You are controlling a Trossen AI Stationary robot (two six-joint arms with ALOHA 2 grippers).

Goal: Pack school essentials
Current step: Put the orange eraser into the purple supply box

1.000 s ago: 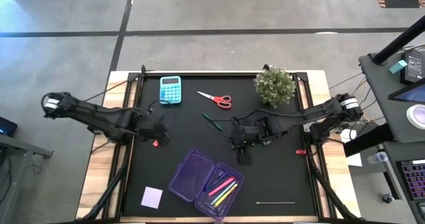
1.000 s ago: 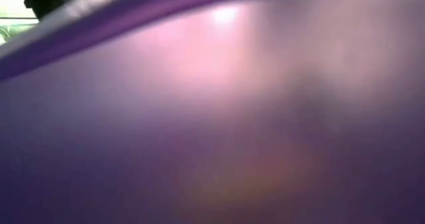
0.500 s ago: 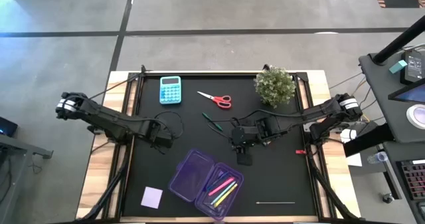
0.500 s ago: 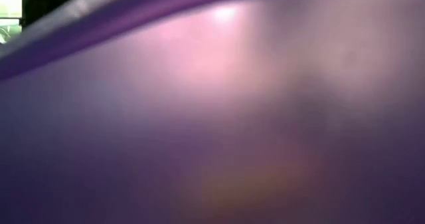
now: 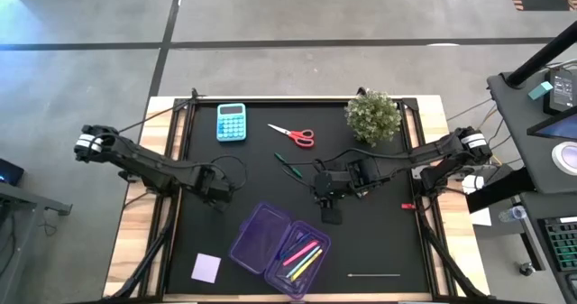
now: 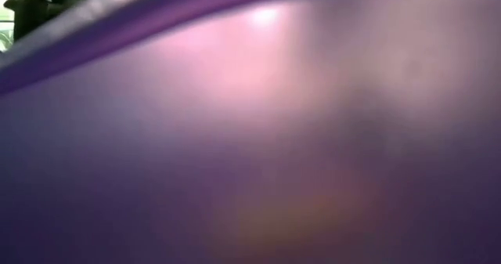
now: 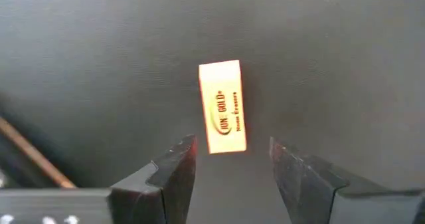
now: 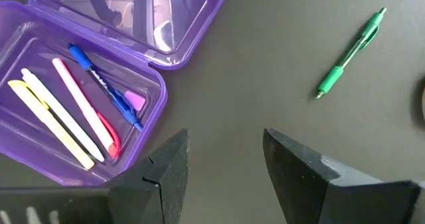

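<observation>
Eraser now between open left tool, lowered

A translucent purple plastic case lies open near the front edge of the black table. A small green potted plant stands near the back right corner. A blue calculator lies near the back left corner.

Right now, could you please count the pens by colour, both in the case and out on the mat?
yellow pen: 1, in the purple case
white pen: 1, in the case
pink pen: 1, in the case
blue pen: 1, in the case
green pen: 1, on the black mat
Total: 5
</observation>
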